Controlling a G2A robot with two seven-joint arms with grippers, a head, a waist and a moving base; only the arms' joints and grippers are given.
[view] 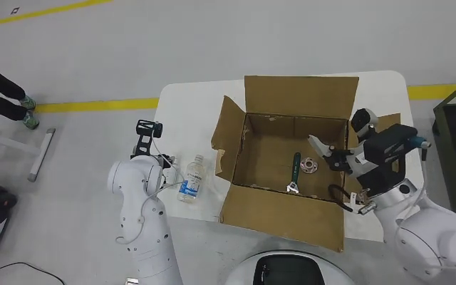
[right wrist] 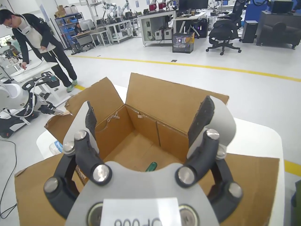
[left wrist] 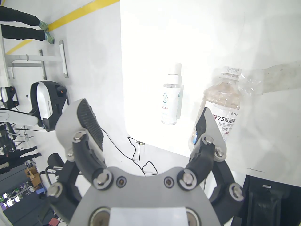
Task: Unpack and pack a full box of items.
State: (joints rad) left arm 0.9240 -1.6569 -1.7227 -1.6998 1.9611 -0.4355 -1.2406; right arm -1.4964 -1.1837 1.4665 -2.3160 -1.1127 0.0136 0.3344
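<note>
Your left claw hangs released beside the bottle, which lies on the surface left of the open box. Your right claw, also released, hovers over the box, which holds 1 wrench and 1 round metal part.

Pale grey floor crossed by yellow line.

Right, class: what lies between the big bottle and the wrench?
One side wall of the box, with its folded-out flap, stands between the big bottle and the wrench, as the top view shows.
</note>
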